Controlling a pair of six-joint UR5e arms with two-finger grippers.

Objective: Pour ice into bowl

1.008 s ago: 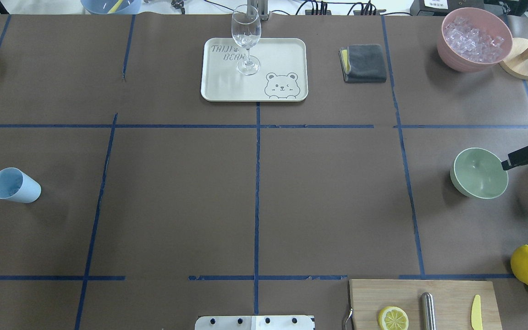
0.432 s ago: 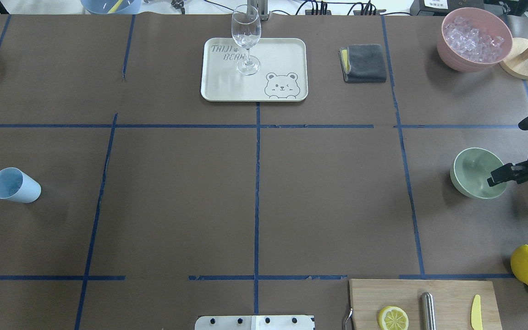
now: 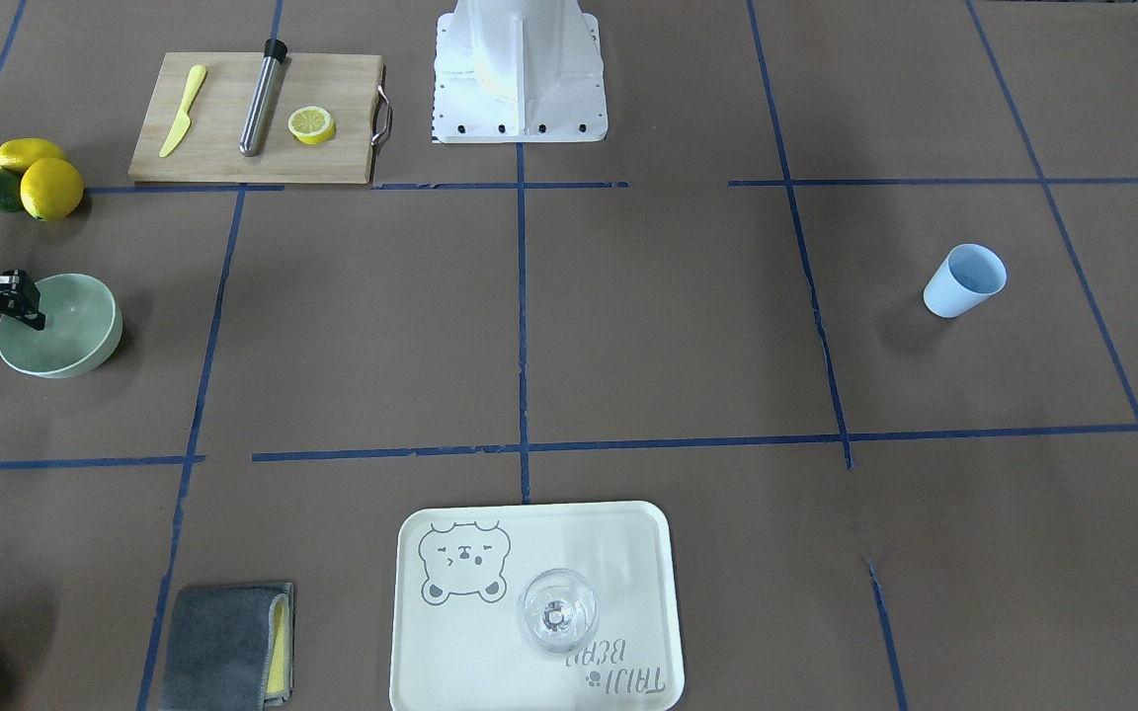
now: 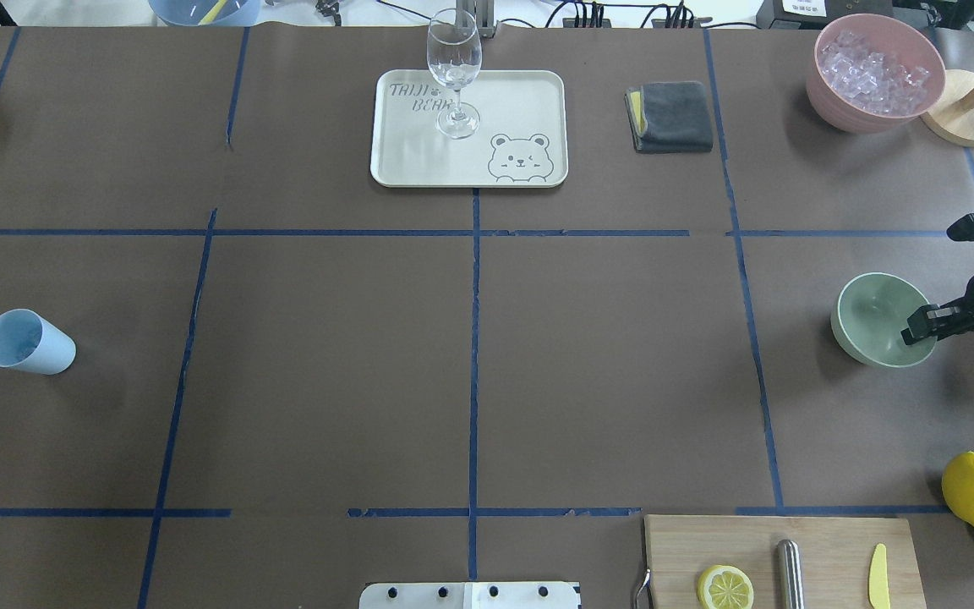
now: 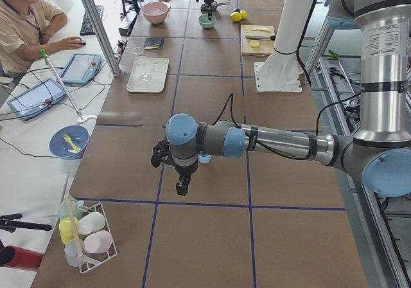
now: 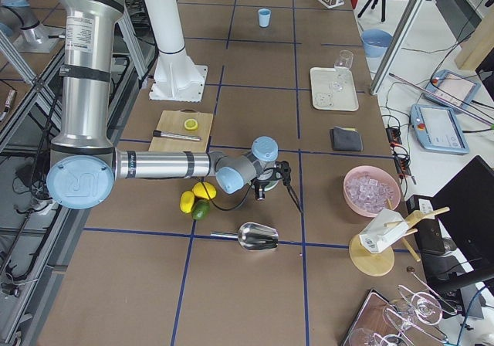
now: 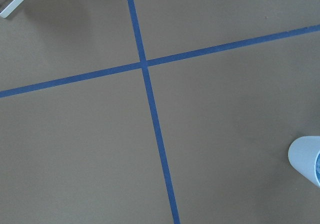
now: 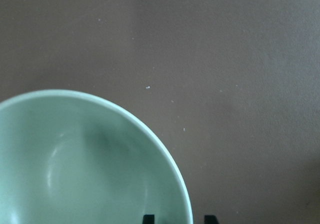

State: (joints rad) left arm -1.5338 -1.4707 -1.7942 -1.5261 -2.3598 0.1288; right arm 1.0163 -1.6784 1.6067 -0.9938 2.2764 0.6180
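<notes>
While the right tool straddles the bowl rim, parted and holding nothing, sink deeper before pinching, lest the smooth wall slip.

Table: brown covering ruled into a grid by blue tape lines.
Side desk: white, along the table's far long edge.
Frame: metal post standing between them.
Light: even, with soft shadows.

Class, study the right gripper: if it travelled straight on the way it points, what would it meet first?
Most likely the rim of the mint-green bowl: the right gripper points down, open, with one finger on either side of that rim. Its height above the rim is unclear.
</notes>
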